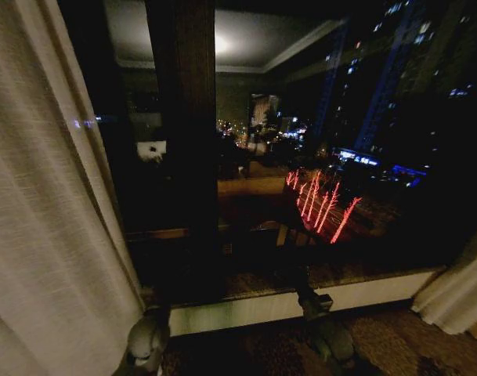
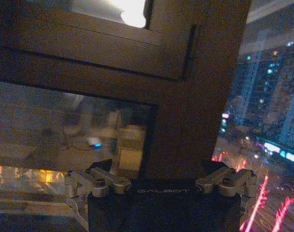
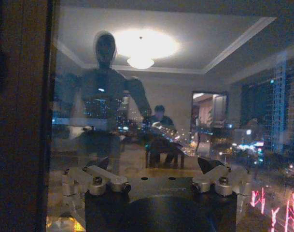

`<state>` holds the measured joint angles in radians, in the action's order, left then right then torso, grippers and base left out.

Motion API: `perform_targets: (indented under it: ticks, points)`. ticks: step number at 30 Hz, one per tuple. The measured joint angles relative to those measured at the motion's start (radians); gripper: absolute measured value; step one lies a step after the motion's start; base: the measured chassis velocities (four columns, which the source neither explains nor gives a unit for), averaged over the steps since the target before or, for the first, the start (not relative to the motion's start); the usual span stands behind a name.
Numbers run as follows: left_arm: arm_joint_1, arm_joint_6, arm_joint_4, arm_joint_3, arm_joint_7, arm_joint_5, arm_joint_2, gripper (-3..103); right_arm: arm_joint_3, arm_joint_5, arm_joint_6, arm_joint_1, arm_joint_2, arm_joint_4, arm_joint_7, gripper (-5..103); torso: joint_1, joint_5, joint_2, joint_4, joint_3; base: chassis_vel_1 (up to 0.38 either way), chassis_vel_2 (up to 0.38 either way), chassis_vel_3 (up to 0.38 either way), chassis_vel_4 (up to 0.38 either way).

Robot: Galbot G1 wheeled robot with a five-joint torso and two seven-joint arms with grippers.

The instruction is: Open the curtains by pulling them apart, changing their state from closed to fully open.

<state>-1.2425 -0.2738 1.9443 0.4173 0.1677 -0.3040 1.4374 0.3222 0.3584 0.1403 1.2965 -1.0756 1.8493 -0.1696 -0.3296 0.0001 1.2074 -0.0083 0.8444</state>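
Left gripper [image 2: 161, 181] spread open facing window frame [image 2: 195, 96] | right gripper [image 3: 156, 181] likewise open | curtains [image 1: 42, 219] bunched at frame's outer sides, glass bare between.

Two sheer cream curtains [image 1: 42, 196] hang at the window, one on each side. One dark window post [image 1: 187, 125] stands between two glass panes.

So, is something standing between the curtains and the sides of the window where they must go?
Nothing visible stands in their way. The left curtain already hangs at the left side and the right curtain is bunched at the right side, with the dark window glass bare between them. Both grippers face the glass, jaws spread, holding nothing.
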Motion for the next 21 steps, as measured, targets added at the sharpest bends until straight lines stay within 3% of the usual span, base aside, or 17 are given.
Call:
perform_targets:
  ticks: [6,9,13,18,19,21]
  points:
    - [0.006,-0.003,0.0,-0.003,0.002,0.003,-0.002,100,0.0,0.0,0.0,0.0,0.0,0.0,0.0,100,0.0,-0.0002,0.0,0.0003,0.0,0.0,0.0,0.0,0.0]
    - [0.015,0.029,-0.017,0.003,-0.011,0.01,-0.019,100,0.0,0.0,0.0,0.0,0.0,0.0,0.0,100,0.0,-0.0004,0.0,0.0001,0.0,0.0,0.0,0.0,0.0]
    - [0.049,0.188,-0.097,0.046,-0.072,0.038,-0.098,100,0.0,0.0,0.0,0.0,0.0,0.0,0.0,100,0.0,-0.0003,0.0,0.0002,0.0,0.0,0.0,0.0,0.0]
    - [0.044,0.272,-0.122,0.083,-0.099,0.044,-0.146,100,0.0,0.0,0.0,0.0,0.0,0.0,0.0,100,0.0,-0.0017,0.0,-0.0003,0.0,0.0,0.0,0.0,0.0]
    - [0.02,0.297,-0.119,0.107,-0.098,0.039,-0.171,100,0.0,0.0,0.0,0.0,0.0,0.0,0.0,100,0.0,0.0011,0.0,0.0007,0.0,0.0,0.0,0.0,0.0]
    - [-0.004,0.314,-0.108,0.119,-0.099,0.035,-0.181,100,0.0,0.0,0.0,0.0,0.0,0.0,0.0,100,0.0,-0.0006,0.0,0.0006,0.0,0.0,0.0,0.0,0.0]
